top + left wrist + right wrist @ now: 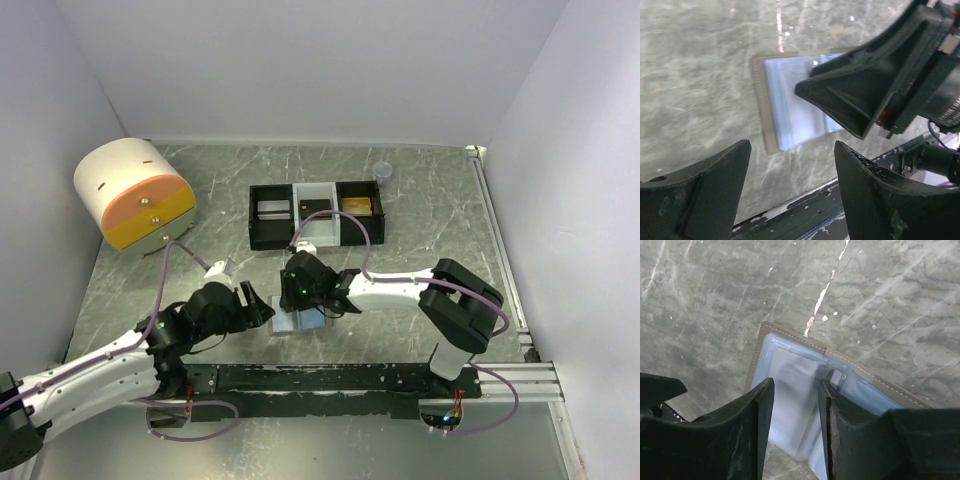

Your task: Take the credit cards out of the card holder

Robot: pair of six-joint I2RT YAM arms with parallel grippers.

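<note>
The card holder [298, 321] lies open on the table, brown edge and pale blue plastic sleeves up. It also shows in the left wrist view [785, 110] and the right wrist view [792, 362]. My right gripper [300, 292] hangs just over it, jaws open a little, tips [796, 382] above the sleeves with one finger [827, 395] at a sleeve edge. I cannot make out a card in the sleeves. My left gripper [262, 308] is open and empty just left of the holder, with its tips [792, 145] short of the holder's near edge.
A black-and-white three-compartment tray [295, 198] stands behind the holder with a grey, a black and a gold card in it. A round white-and-orange container [135, 192] sits far left, a small clear cup [383, 171] at the back. A black rail [330, 380] runs along the near edge.
</note>
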